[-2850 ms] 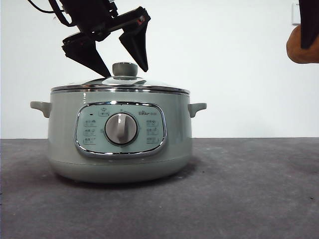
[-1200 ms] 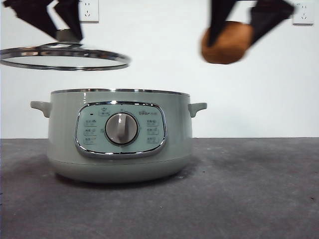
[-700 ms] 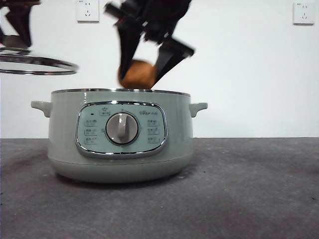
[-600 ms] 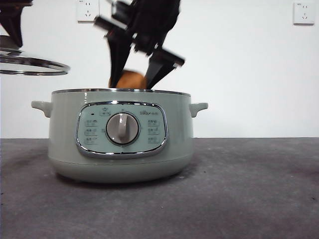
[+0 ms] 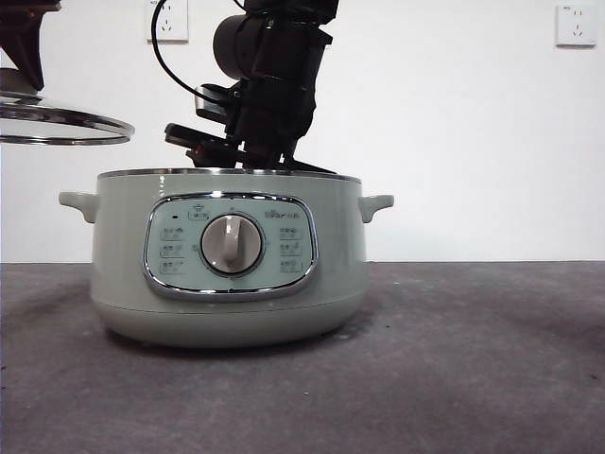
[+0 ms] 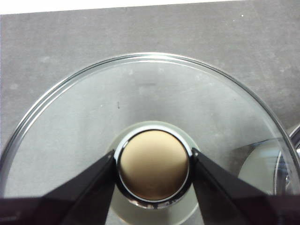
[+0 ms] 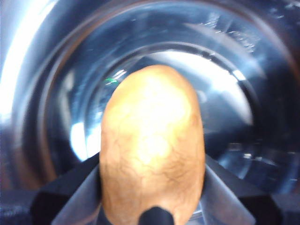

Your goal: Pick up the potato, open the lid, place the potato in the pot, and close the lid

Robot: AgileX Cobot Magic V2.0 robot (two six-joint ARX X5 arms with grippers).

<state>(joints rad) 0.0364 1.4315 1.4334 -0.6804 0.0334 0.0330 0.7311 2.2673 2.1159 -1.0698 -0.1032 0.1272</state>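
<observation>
Right wrist view is showing the potato clamped between the right gripper's fingers, one pressing each flank, with the pot's shiny inner wall curving all round it. The potato is hanging inside the bowl; whether it is touching the floor of the bowl I cannot tell.

In the front view the right arm is reaching down into the open pot from twelve o'clock, its gripper dipping below the chrome rim, so the potato is hidden there. The left gripper is gripping the lid by its knob, fingers pinching both sides, and holding it level in the air at about ten o'clock from the pot, clear of the rim.

The step in hand looks like the release. To do it well, the right arm should be lowering until the potato is close to the bottom before the fingers are letting go, since a drop could bounce it against the metal. Then it should be rising straight up, keeping away from the rim, before the lid is being brought back over the opening and set down centred.
</observation>
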